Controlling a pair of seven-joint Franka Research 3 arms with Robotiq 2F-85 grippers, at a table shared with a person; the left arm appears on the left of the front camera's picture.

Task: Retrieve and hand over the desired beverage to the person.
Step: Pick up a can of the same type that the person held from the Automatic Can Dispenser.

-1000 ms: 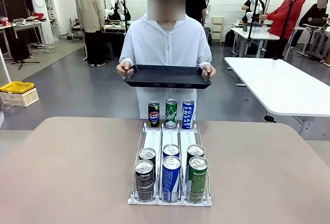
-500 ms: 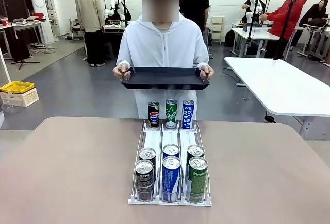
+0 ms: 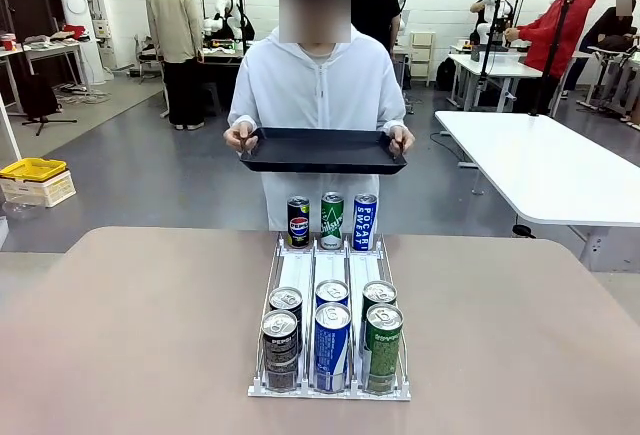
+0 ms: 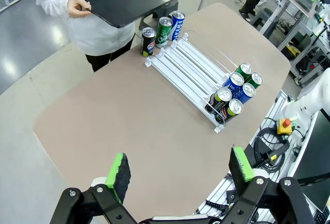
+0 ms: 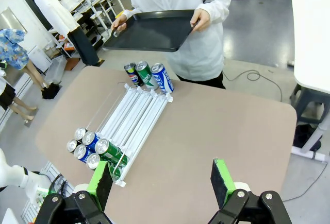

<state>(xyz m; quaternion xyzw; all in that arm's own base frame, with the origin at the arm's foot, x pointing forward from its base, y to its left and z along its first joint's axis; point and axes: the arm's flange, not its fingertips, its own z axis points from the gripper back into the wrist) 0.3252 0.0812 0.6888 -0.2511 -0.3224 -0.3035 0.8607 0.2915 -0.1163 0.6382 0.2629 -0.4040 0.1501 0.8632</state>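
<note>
Left claw (image 4: 179, 170), right claw (image 5: 162, 182) both wide open, empty, above surface (image 3: 130, 335). Near end of rack (image 3: 297, 275): cans (image 3: 332, 340) packed touching. Person (image 3: 318, 85) holds tray (image 3: 322, 150) beyond far edge. Risks: wanted drink unclear, so wrong pick; fingers (image 4: 118, 175) knock neighbour can; hand-held tray tilts, can topples.

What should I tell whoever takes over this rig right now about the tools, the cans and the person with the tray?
Left tool: open, empty, high above the table.
Right tool: open, empty, also above the table.
Person: at the far side, holding a black tray by both ends, nothing on it.
Rack: six cans at its near end; Pepsi can, green can and Pocari Sweat can upright at its far end.
Done: no can picked.
Left: which drink is wanted is not shown; pick it and hand it over.
</note>
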